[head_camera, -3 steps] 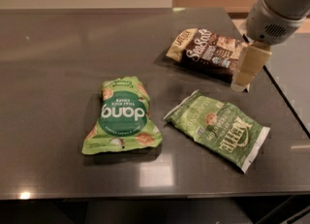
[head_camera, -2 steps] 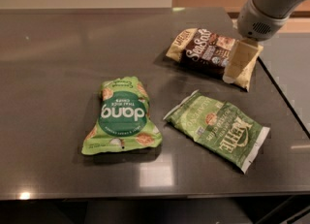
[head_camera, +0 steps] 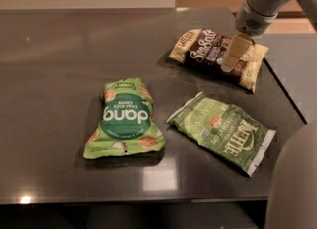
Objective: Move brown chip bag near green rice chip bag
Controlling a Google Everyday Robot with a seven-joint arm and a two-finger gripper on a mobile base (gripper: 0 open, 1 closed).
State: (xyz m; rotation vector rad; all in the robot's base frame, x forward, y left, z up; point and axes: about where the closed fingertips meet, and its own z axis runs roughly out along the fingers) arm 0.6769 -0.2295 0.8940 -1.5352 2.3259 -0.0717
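The brown chip bag (head_camera: 200, 54), dark brown with cream-yellow ends and white "Sea Salt" lettering, lies flat at the back right of the dark table (head_camera: 64, 49). The green rice chip bag (head_camera: 124, 119), lime green with a "dang" circle, lies flat in the middle front, well apart from the brown bag. My gripper (head_camera: 230, 62) comes down from the upper right on a grey arm and points down over the right half of the brown bag, a little way above its surface.
An olive-green "Kettle" bag (head_camera: 223, 131) with white edges lies at the front right, to the right of the rice chip bag and slightly nearer me. The table's right edge runs just past the brown bag. A grey part of the robot (head_camera: 294, 183) fills the lower right corner.
My gripper has moved left and a little farther back, from past the brown bag's right end to over its right half. The bags have not moved.
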